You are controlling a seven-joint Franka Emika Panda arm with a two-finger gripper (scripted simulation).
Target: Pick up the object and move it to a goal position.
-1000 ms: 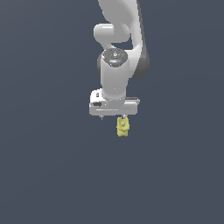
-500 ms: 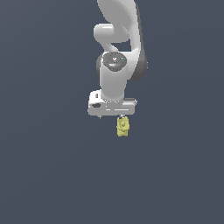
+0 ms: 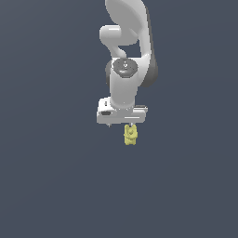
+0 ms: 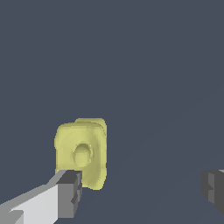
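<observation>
The object [image 3: 130, 135] is a small, lumpy, pale-yellow item, seen just below one end of the white gripper [image 3: 121, 123] in the exterior view. In the wrist view the object [image 4: 81, 151] sits close to one grey fingertip [image 4: 69, 192], partly overlapped by it. The other fingertip [image 4: 213, 189] is far off at the frame's edge. The gripper [image 4: 140, 190] is open wide and holds nothing. The object is off to one side of the gap, not in its middle. I cannot tell whether the finger touches it.
The white arm [image 3: 128, 42] rises behind the gripper. All around is a plain dark grey-blue surface [image 3: 56, 176] with no other objects or edges in view.
The gripper has come down slightly towards the object and the wrist has turned a little. The object has stayed in place.
</observation>
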